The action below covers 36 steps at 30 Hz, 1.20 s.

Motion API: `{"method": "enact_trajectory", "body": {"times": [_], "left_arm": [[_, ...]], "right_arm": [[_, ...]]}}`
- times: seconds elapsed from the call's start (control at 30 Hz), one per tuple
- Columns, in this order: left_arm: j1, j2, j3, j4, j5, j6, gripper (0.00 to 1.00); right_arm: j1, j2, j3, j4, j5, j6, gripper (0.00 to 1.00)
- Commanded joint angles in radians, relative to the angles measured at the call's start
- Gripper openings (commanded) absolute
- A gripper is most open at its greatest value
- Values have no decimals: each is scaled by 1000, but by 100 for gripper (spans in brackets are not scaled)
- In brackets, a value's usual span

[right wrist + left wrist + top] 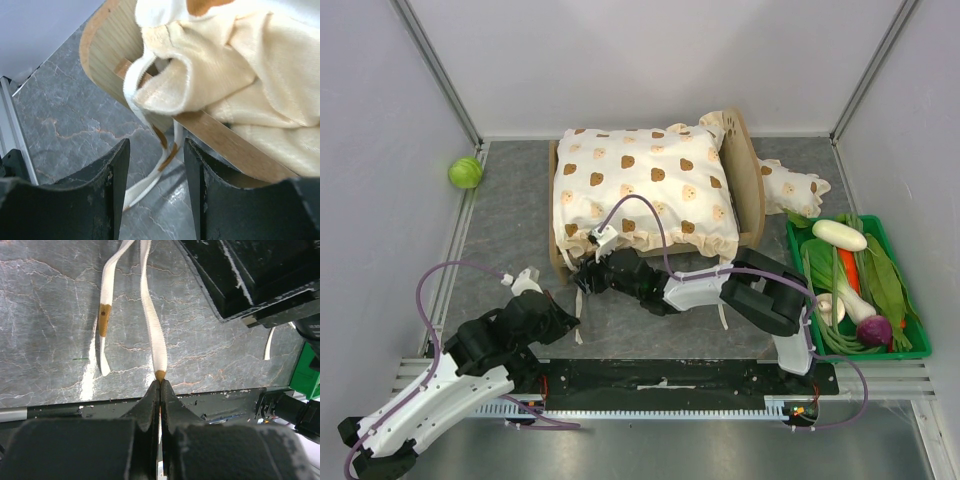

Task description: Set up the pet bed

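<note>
The pet bed (753, 190) stands mid-table, its light-wood frame mostly covered by the cream bear-print cushion (640, 190). My left gripper (570, 322) sits low near the table's front edge. In the left wrist view the left gripper (160, 383) is shut on the brown-tipped end of a white cushion tie (152, 330), and a second tie (103, 325) lies loose beside it. My right gripper (584, 272) is at the bed's front left corner. The right gripper (156, 150) is open, with ties (165, 150) dangling between its fingers below the wooden rail (102, 47) and the cushion corner (235, 75).
A small frilled bear-print pillow (798, 186) lies behind the headboard on the right. A green tray (912, 350) of vegetables sits at the right edge. A green ball (465, 172) rests at the back left by the wall.
</note>
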<state>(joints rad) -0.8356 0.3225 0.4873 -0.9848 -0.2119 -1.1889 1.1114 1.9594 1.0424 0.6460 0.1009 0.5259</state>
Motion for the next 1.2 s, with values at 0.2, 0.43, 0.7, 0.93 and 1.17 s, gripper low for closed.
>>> {"method": "enact_trajectory", "body": {"times": [0.2, 0.43, 0.7, 0.93, 1.17], "left_arm": [[1, -3, 40, 29, -29, -9, 2], [0, -17, 53, 14, -56, -11, 2], [1, 36, 105, 29, -164, 14, 2], [0, 133, 166, 34, -319, 67, 2], [1, 225, 145, 164, -405, 132, 2]], "right_arm": [[13, 72, 85, 155, 83, -67, 49], [13, 49, 45, 170, 89, -92, 11], [11, -60, -8, 84, -19, -118, 4], [13, -139, -68, 46, -90, -107, 5], [11, -186, -99, 46, -144, -80, 4]]}}
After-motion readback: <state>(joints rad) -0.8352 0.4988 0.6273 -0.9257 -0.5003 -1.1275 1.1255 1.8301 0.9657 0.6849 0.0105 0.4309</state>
